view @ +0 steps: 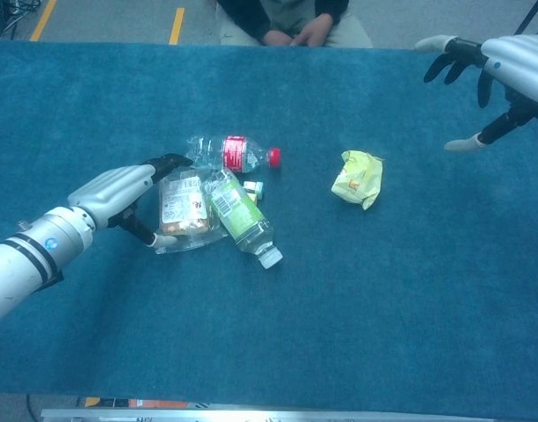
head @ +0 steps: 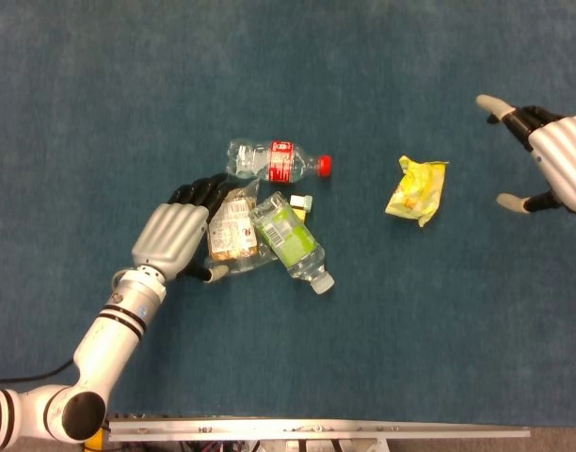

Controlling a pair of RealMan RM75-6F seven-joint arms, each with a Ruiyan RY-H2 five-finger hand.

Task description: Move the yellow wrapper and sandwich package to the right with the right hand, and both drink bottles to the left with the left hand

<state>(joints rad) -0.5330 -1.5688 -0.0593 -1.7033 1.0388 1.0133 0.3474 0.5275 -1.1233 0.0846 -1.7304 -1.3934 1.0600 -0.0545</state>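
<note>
Your left hand [head: 175, 237], fingers spread and empty, sits against the sandwich package [head: 233, 231], with the green-label bottle [head: 293, 242] just beyond. Your right hand [head: 552, 160], also spread, hovers well right of the yellow wrapper [head: 417, 189].

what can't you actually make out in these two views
- Left hand: head view; its own back hides whether the fingers grip the sandwich package or only touch it.
- Right hand: cut off by the right edge in both views.
- Labels on the red-capped bottle and green-label bottle: too small to read.
- Small white and green item beside the bottles: too small to identify.
</note>
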